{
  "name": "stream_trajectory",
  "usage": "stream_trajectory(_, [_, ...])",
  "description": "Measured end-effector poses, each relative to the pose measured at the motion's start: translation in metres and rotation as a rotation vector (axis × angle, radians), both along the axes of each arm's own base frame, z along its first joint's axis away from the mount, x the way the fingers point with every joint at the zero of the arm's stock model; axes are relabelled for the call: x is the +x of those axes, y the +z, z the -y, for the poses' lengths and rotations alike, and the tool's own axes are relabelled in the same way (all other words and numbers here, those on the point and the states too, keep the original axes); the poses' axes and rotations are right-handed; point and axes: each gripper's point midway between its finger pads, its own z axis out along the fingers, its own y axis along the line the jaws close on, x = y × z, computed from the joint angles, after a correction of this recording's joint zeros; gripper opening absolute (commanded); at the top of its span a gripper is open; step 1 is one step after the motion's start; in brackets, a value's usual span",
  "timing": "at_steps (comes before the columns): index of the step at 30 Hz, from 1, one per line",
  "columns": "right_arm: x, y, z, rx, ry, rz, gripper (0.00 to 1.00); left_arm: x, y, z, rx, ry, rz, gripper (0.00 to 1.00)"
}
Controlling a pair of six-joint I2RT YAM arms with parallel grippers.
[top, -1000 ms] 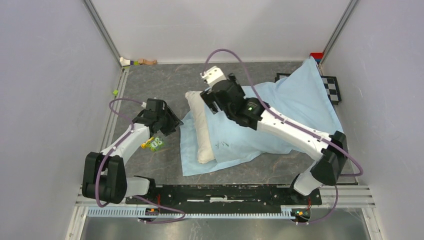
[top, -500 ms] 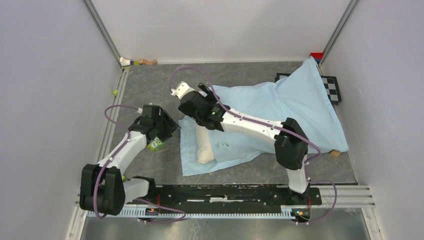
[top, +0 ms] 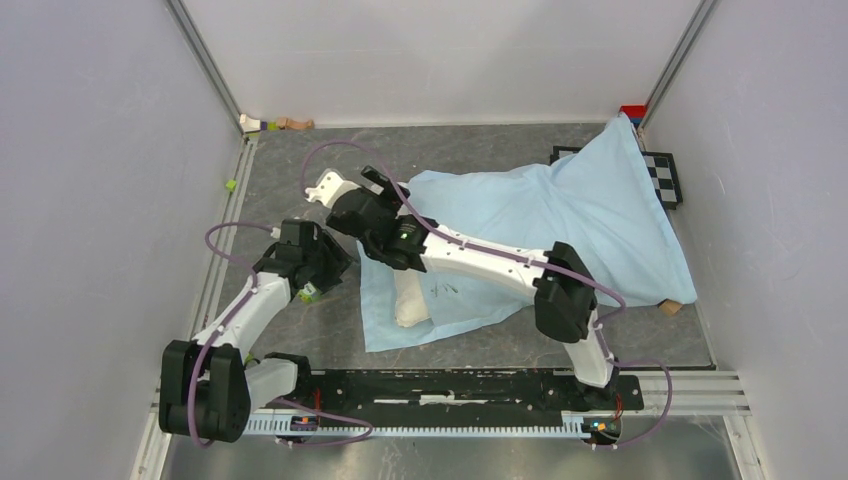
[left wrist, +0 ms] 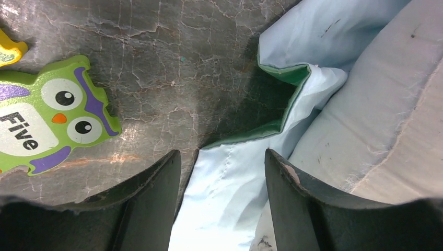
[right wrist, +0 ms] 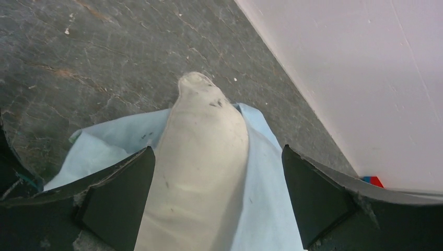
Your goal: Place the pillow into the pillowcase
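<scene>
Right arm change: it has swung from above the pillowcase's middle toward 10 o'clock, and its elbow is now folded in at 5 o'clock.
Right gripper (top: 348, 181): jaws spread wide and holding nothing, above the pillow's 12 o'clock end.
Left arm change: it has edged toward 6 o'clock, beside the owl toy (top: 310, 291), which still shows at its 6 o'clock side.
Left gripper (left wrist: 222, 157): jaws apart, not clamped, with the pillowcase's hem lying between them.
Pillow (top: 408, 300): unmoved at the pillowcase's 9 o'clock edge, with blue cloth under it and over its 3 o'clock side.
Pillowcase (top: 560, 210): unmoved, spread from the table's centre toward 2 o'clock, with green lining showing at a fold.
Newly visible: a wooden block (top: 672, 307) at the pillowcase's 4 o'clock edge.
Count: two arms, two grippers, one pillow, one pillowcase, one owl toy, one wooden block.
</scene>
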Motion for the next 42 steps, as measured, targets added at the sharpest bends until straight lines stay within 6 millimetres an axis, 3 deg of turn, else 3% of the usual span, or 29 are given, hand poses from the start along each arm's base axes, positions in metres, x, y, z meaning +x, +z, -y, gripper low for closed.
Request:
stream_trajectory(5, [0.009,-0.03,-0.013,-0.058,0.004,-0.038,0.98,-0.001,0.003,-0.005,-0.012,0.02,0.005,0.69])
stream_trajectory(9, [0.017,-0.063,-0.001,-0.142,-0.031,-0.086,0.98,-0.006,-0.001,-0.011,-0.016,0.04,0.001,0.71])
stream_trajectory(16, [0.033,-0.093,0.018,-0.188,-0.084,-0.129,0.95,-0.011,-0.002,-0.011,-0.032,0.038,-0.007,0.72])
stream_trajectory(18, [0.037,-0.096,0.02,-0.182,-0.094,-0.135,0.74,-0.011,-0.002,-0.01,-0.034,0.035,-0.009,0.74])
stream_trajectory(20, [0.038,-0.1,0.021,-0.179,-0.097,-0.144,0.39,-0.012,-0.002,-0.01,-0.037,0.034,-0.009,0.76])
stream_trajectory(22, [0.039,-0.102,0.023,-0.172,-0.106,-0.153,0.12,-0.012,0.0,-0.007,-0.05,0.025,-0.007,0.78])
stream_trajectory(23, [0.04,-0.102,0.025,-0.156,-0.119,-0.156,0.02,-0.012,0.001,-0.006,-0.057,0.02,-0.004,0.78])
stream_trajectory(26, [0.04,-0.102,0.028,-0.136,-0.122,-0.172,0.0,-0.01,0.009,-0.001,-0.083,0.0,0.01,0.79])
stream_trajectory(31, [0.024,-0.075,0.037,0.007,-0.071,-0.234,0.0,0.001,0.036,0.013,-0.139,-0.053,0.071,0.79])
stream_trajectory(36, [0.003,-0.009,0.054,0.232,0.0,-0.261,0.0,0.013,0.067,0.041,-0.178,-0.152,0.156,0.77])
stream_trajectory(39, [-0.006,0.022,0.065,0.366,0.046,-0.266,0.0,0.017,0.073,0.062,-0.214,-0.2,0.173,0.76])
stream_trajectory(42, [-0.017,0.035,0.075,0.459,0.087,-0.277,0.0,0.02,0.07,0.084,-0.244,-0.236,0.163,0.75])
